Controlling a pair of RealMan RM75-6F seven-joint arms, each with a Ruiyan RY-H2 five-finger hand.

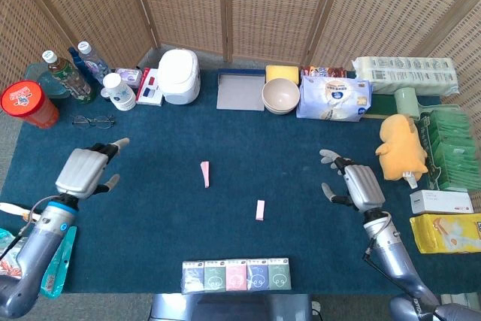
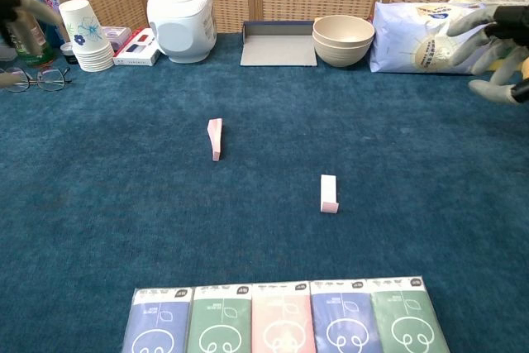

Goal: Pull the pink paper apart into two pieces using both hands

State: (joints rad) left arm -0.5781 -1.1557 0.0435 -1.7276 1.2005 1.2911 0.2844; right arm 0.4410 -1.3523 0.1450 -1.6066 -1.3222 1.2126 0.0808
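My left hand point(image 1: 86, 171) at left edge of head view, fingers spread, holding nothing, hovering over blue cloth point(image 1: 150, 208). Glasses point(image 1: 93, 120) above it. One pink paper piece point(image 1: 205, 174) left of centre, lying flat on cloth. Second pink paper piece point(image 1: 260, 210) lower, nearer centre, apart from first. Tissue packs row point(image 1: 236, 274) at bottom edge. My right hand point(image 1: 353, 186) at right, fingers apart, empty, beside yellow plush toy point(image 1: 403, 146).
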